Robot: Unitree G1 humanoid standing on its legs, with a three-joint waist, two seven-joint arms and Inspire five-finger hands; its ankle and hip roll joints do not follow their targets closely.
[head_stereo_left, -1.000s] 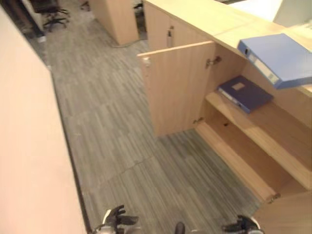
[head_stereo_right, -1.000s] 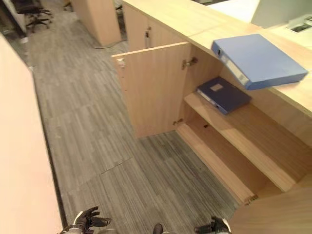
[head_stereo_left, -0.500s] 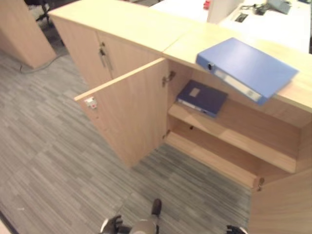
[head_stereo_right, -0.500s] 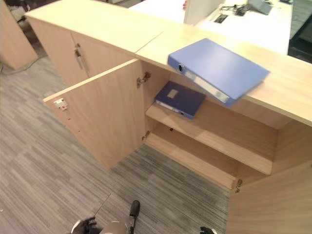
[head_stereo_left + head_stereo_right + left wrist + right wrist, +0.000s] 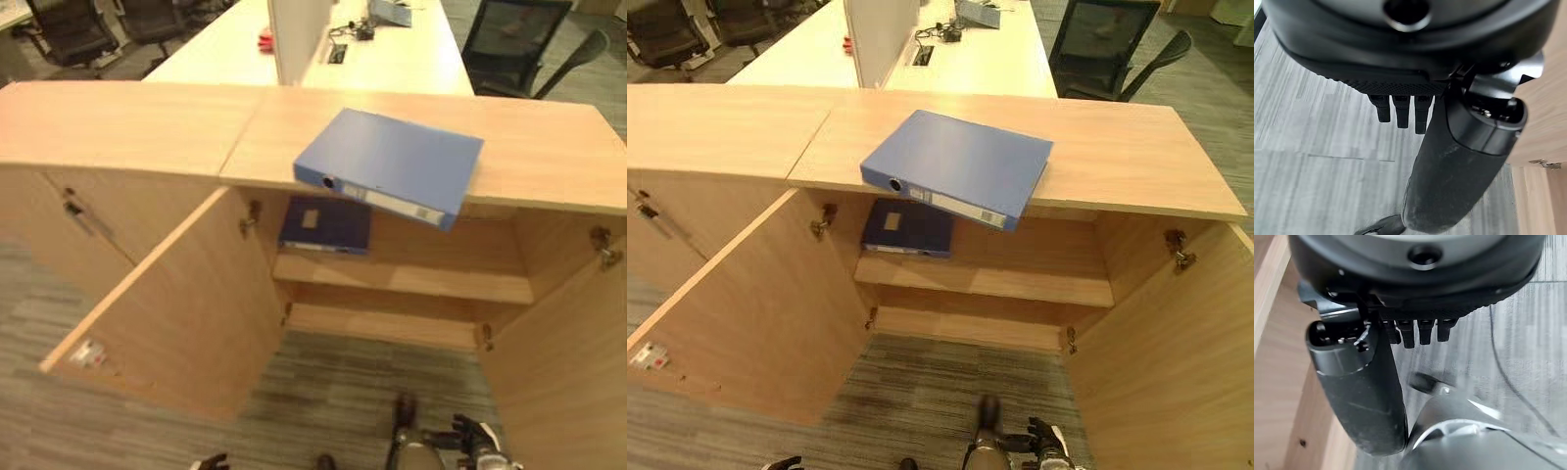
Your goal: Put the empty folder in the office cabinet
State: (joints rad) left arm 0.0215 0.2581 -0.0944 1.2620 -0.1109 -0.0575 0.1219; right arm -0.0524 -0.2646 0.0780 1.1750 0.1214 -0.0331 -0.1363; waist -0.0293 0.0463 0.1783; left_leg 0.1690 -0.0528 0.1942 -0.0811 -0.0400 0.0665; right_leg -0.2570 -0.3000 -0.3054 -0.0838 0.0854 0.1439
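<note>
Grey striped carpet lies nearest us, and low over it hang both hands: our left hand and our right hand each with fingers straight and relaxed, thumb out, holding nothing. In the eye views they sit at the very bottom edge, the right hand near the foot of the right door, the left hand, as far as we can make out, a dark tip below the left door.

We judge the task at its start: we face the office cabinet, both doors swung wide, and the grasp is not yet begun. The next move calls for raising the hands to the light blue folder, which lies flat on the cabinet top, its spine end jutting past the front edge, then lowering it onto the shelf. A dark blue folder already lies at the shelf's left, so the free room is to the right.

Beyond stand a white table with a divider panel, and office chairs.
</note>
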